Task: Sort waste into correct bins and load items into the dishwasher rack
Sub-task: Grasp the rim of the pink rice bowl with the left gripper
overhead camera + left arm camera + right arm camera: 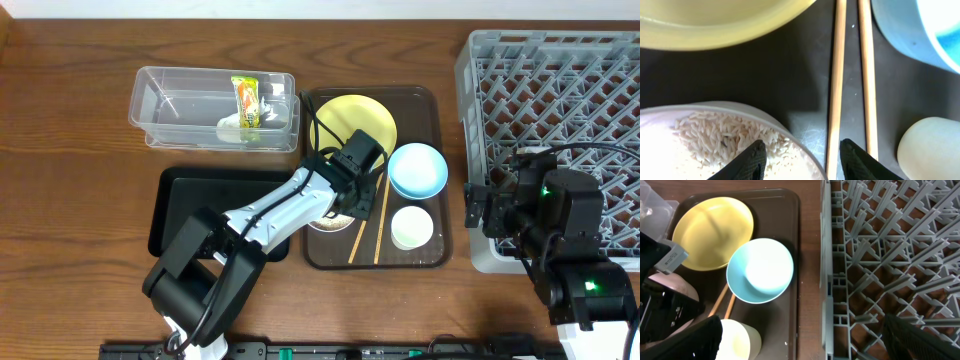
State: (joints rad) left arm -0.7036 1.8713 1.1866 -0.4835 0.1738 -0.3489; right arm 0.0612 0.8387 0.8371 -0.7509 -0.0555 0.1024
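The left tool (801, 150) hangs over the right edge of a white bowl (765, 114) with its black fingers (752, 160) part-way apart. One finger is above the rice (710, 135) inside the bowl and the other is outside the rim, and a gap shows on each side of the rim. The rice is a loose heap of slim, whitish grains on the smooth, glossy bowl.

Just beside the outer finger lie two thin, straight wooden chopsticks (837, 75), side by side. Beyond them are a small, round, matte white cup (932, 150), a light blue bowl (910, 30) and a shallow yellow plate (715, 25). All of these rest on a dark brown serving tray (765, 70).

The right tool (801, 330) is spread wide with nothing between its fingers. It sits over the edge of the grey plastic rack (560, 60), an open lattice crate at the right end of the bench (60, 120).

To the left of the serving tray stands a clear plastic tub (160, 100) holding a green-and-yellow wrapper (245, 102) and a crumpled white paper scrap (232, 127). A shallow black tray (185, 190) lies in front of it. The bench is dark, grained wood.
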